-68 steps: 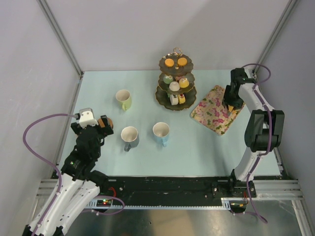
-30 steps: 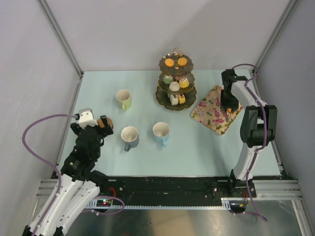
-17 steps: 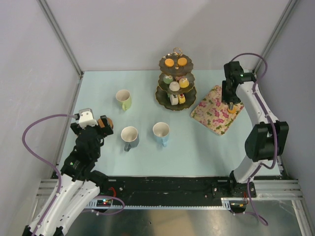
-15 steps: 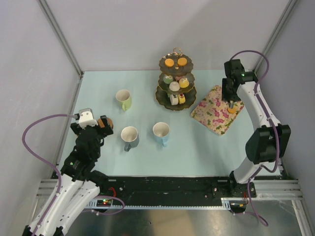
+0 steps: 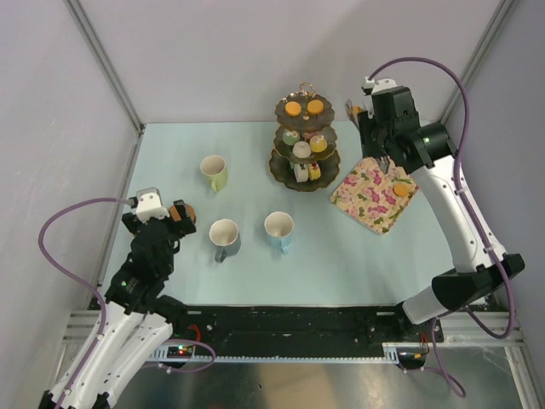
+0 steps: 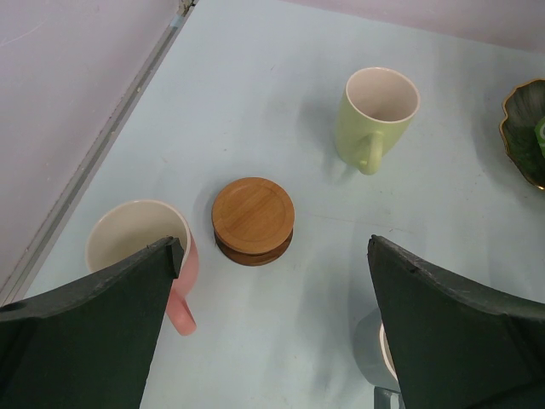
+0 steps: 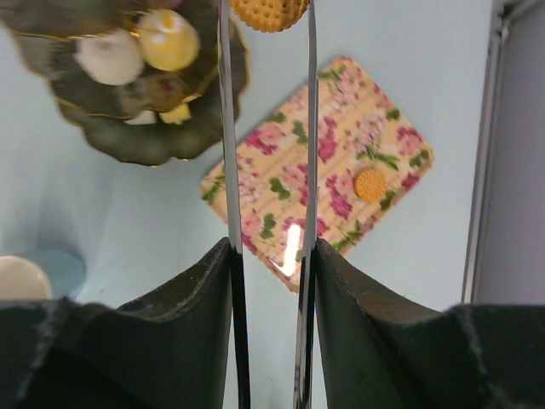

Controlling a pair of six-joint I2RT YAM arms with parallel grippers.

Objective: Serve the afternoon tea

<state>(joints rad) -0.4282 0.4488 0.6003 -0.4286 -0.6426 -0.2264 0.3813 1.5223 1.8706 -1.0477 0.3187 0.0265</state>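
The dark gold-rimmed three-tier stand point(image 5: 305, 136) holds small cakes and two orange biscuits on its top tier. My right gripper point(image 5: 368, 128) point(image 7: 271, 247) is shut on thin metal tongs point(image 7: 225, 128), which pinch a round orange biscuit point(image 7: 269, 10) just right of the stand. My left gripper point(image 5: 166, 223) point(image 6: 274, 256) is open and empty above stacked brown coasters point(image 6: 253, 218). The pink mug point(image 6: 140, 247) is by its left finger, and the grey mug point(image 5: 225, 239) is by its right finger. The yellow-green mug point(image 5: 214, 172) and blue mug point(image 5: 279, 231) stand upright.
The floral rectangular tray point(image 5: 366, 192) lies right of the stand with one orange biscuit point(image 5: 399, 189) on it. Metal frame posts and walls close in the table on the left, the right and the back.
My right arm has lifted off the floral tray and swung left toward the stand, carrying a biscuit in the tongs. My left arm has not moved.
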